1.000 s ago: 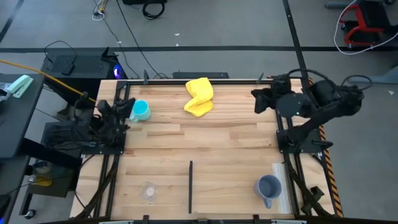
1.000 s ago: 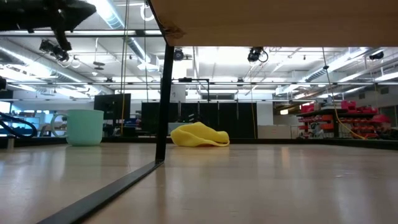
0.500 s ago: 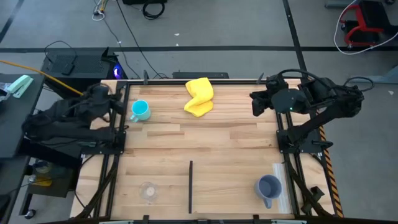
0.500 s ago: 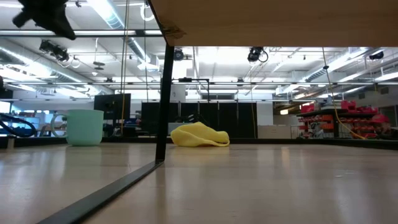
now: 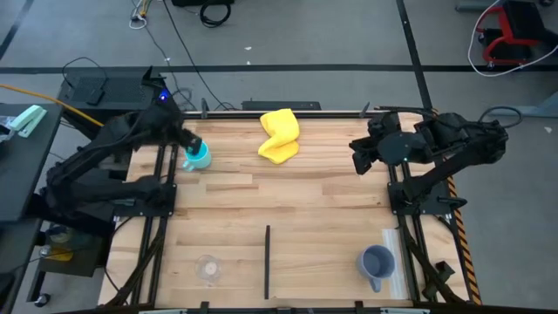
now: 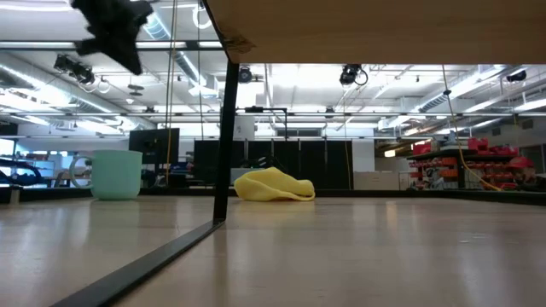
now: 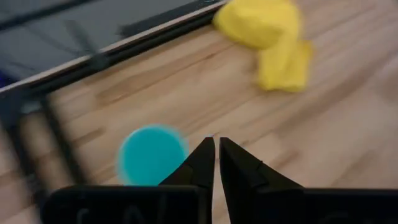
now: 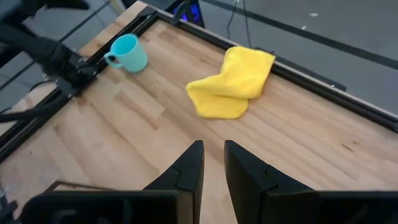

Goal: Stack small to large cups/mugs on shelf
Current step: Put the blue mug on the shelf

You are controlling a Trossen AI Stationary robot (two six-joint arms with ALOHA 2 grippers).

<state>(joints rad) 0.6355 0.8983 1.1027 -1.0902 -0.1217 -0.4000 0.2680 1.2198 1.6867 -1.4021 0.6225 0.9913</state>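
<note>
The bright-blue mug [image 5: 200, 156] stands upright on its base near the table's far-left corner; it shows in the low view [image 6: 116, 174] and the left wrist view [image 7: 152, 155]. My left gripper [image 5: 185, 143] [image 7: 216, 144] hovers above it, just to its left, fingers shut, touching nothing. The clear glass cup [image 5: 207, 268] stands near the near-left edge. Upright at the near-right stands the grey-blue mug [image 5: 377, 262]. My right gripper [image 5: 357, 155] [image 8: 212, 148] waits above the far-right part of the table, open by a narrow gap.
A crumpled yellow cloth [image 5: 280, 135] lies at the far edge's middle. A dark shelf upright [image 6: 223, 128] carries a wooden board [image 6: 375, 30] over the near part of the table; its foot shows as a dark bar [image 5: 267, 262]. Bare wood lies between mug and cloth.
My left arm has unfolded from the table's left edge and swung toward the far edge and right, bringing its gripper over the bright-blue mug. My right gripper has drifted slightly toward the near edge. No cup or mug has moved.
</note>
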